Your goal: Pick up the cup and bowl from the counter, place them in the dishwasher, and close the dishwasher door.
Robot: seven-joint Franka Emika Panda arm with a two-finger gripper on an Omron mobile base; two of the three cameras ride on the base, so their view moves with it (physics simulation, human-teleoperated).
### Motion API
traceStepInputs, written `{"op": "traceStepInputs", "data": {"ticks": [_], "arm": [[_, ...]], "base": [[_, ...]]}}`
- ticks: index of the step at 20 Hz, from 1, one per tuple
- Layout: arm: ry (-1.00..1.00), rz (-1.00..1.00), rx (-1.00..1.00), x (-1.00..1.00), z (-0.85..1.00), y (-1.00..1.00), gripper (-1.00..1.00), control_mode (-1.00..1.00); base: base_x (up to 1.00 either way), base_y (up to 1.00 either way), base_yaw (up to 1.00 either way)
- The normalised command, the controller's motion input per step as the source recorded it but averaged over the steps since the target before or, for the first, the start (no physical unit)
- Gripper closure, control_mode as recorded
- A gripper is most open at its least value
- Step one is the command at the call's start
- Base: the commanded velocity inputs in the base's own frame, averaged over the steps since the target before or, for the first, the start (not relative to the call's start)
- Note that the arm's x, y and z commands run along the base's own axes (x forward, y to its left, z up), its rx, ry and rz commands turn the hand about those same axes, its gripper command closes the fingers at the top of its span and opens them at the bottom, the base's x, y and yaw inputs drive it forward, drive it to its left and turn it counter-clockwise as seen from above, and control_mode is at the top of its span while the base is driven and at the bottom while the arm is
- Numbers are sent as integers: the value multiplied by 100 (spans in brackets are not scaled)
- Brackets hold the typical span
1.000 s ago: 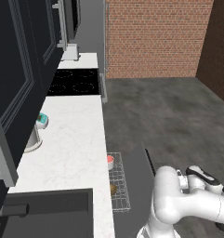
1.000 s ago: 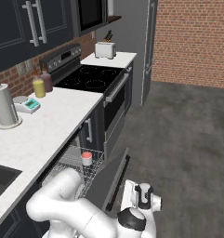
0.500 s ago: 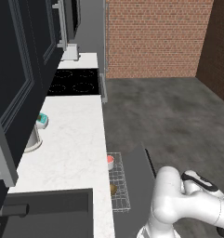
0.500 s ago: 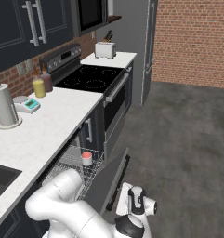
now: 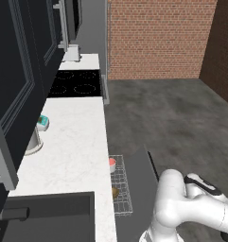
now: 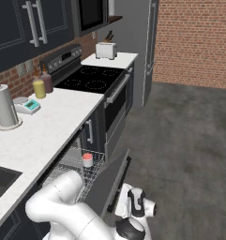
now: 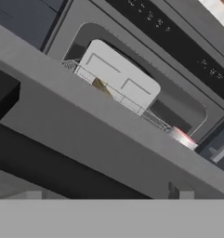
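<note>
Cup [image 5: 112, 164] and bowl [image 5: 115, 192] are already sitting in the dishwasher's wire rack [image 6: 81, 168], cup toward the stove-side end of the rack, bowl toward the sink-side end, well apart. In the hand view both are peeking over the door edge: cup [image 7: 182, 138] as a pinkish blur, bowl [image 7: 100, 86] as a brown sliver. The table [image 5: 73, 156] is no longer carrying either of them, so the door looks like the only step left.

Dishwasher door [image 6: 110, 182] is standing partly raised, tilted between flat and shut. Judging it as a stiff, flat, hinged panel: fairly heavy, smooth and probably slippery on the face, not fragile. No need to clamp it; best contact is likely under or on the free top edge [image 7: 108, 116], away from the hinge, pushing it up and toward the rack opening.

Gripper [image 6: 133, 206] is hanging low beside the door's outer face, close to the free edge. Jaws are standing wide open and holding nothing; I cannot tell whether a finger is touching the panel.
</note>
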Motion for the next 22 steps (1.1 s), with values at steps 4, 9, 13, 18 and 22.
{"op": "traceStepInputs", "data": {"ticks": [4,9,13,18,22], "arm": [[-10,27,46,36,-47,85,-100,-100],[-12,37,59,21,-28,92,-100,-100],[-11,40,61,22,-17,85,-100,-100],[-9,36,55,42,-44,92,-100,-100],[-7,33,52,33,-62,85,-100,-100]], "base": [[0,0,0],[0,0,0],[0,0,0],[0,0,0],[0,0,0]]}}
